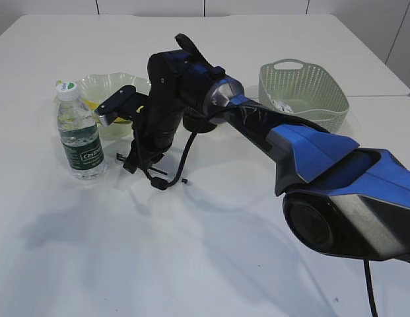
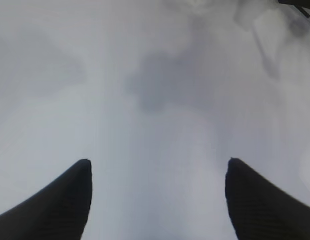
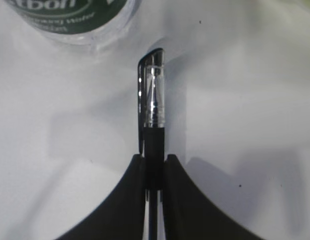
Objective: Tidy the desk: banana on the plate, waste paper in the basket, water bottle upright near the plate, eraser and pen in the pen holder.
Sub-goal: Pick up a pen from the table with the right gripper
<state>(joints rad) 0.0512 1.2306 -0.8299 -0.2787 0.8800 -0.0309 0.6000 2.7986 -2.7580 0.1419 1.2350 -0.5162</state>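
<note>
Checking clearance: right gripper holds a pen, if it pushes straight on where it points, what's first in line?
Unclear what's first: right gripper and its pen aim just beside the bottle's base, and whether it would graze the bottle can't be told.

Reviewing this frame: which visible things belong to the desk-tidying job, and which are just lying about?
Belongs to the job:
pen, clamped in the right gripper
water bottle, upright
plate, something yellow in it
basket
desk

Just lying about:
nothing visible; left gripper open over bare desk
</note>
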